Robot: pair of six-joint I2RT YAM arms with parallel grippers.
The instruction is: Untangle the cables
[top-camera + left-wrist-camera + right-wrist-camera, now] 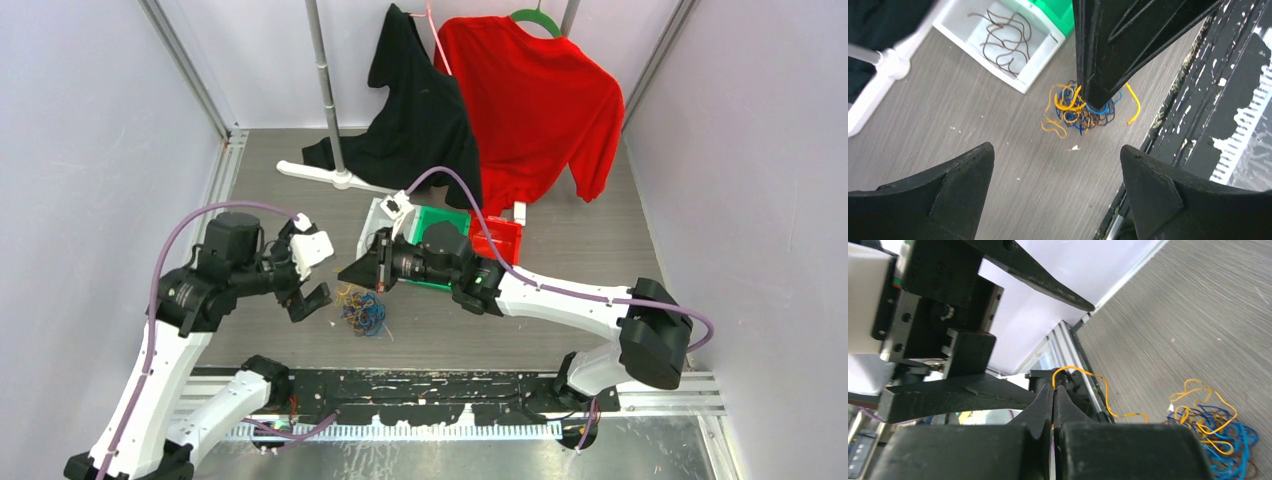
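One strand only: clamping a limp, light yellow cable (1073, 368) in the right tool (1053, 388), holding the left tool (1057, 149) agape, favouring outer loops of the tangle (1218, 435).

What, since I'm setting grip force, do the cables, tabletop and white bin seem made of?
The cables look like thin plastic-coated wire: glossy yellow, blue and dark sheaths holding springy curls. The tabletop seems matte grey wood-grain laminate, finely streaked. The white bin looks like smooth moulded plastic, thin-walled.
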